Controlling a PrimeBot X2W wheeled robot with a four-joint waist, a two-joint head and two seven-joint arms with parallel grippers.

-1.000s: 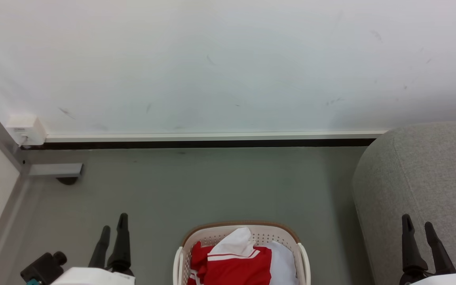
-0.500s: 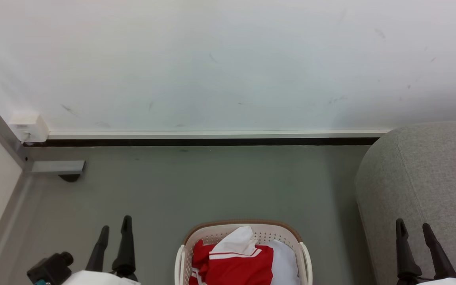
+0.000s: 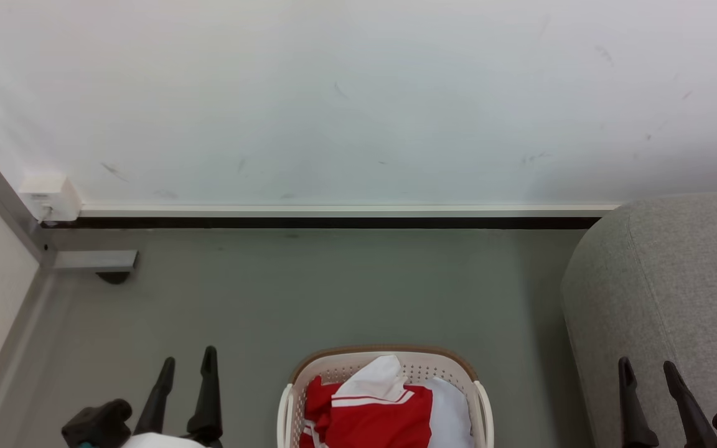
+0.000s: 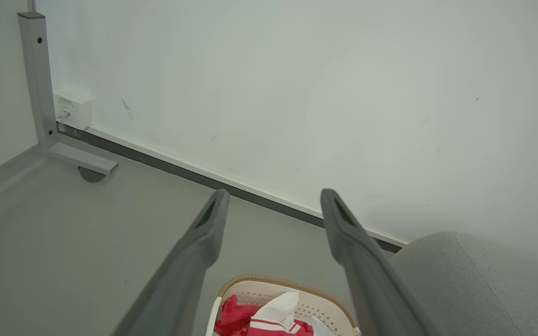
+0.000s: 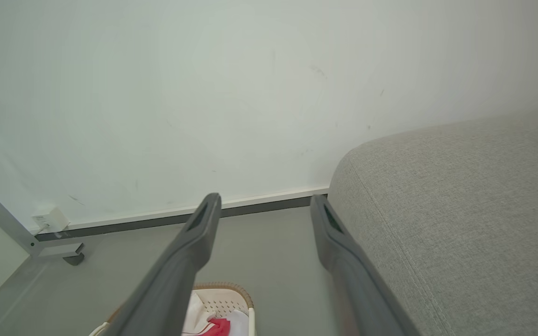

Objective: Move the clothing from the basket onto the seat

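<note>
The red garment with white stripes [image 3: 374, 414] lies bunched in the cream perforated basket [image 3: 384, 362] with its brown rim, at the bottom centre of the head view. A plain pale cloth [image 3: 452, 410] lies beside it in the basket. My left gripper [image 3: 188, 362] hangs open to the left of the basket, over the floor. My right gripper [image 3: 648, 368] is open in front of the grey sofa [image 3: 676, 292] at the right. The left wrist view shows the clothing [image 4: 259, 319] and basket [image 4: 273, 283] below the open left gripper [image 4: 273, 198]. The right gripper [image 5: 264, 200] stands open beside the sofa [image 5: 460, 200].
A white wall with a dark skirting strip [image 3: 333, 222] closes the far side. A grey metal frame leg with a foot [image 3: 94, 260] and a small white box [image 3: 50, 196] stand at the left. Grey floor [image 3: 333, 292] lies between the basket and the wall.
The head view has shifted slightly. Both grippers have sunk lower in the picture; the left one has drifted right toward the basket. The garment lies as before.
</note>
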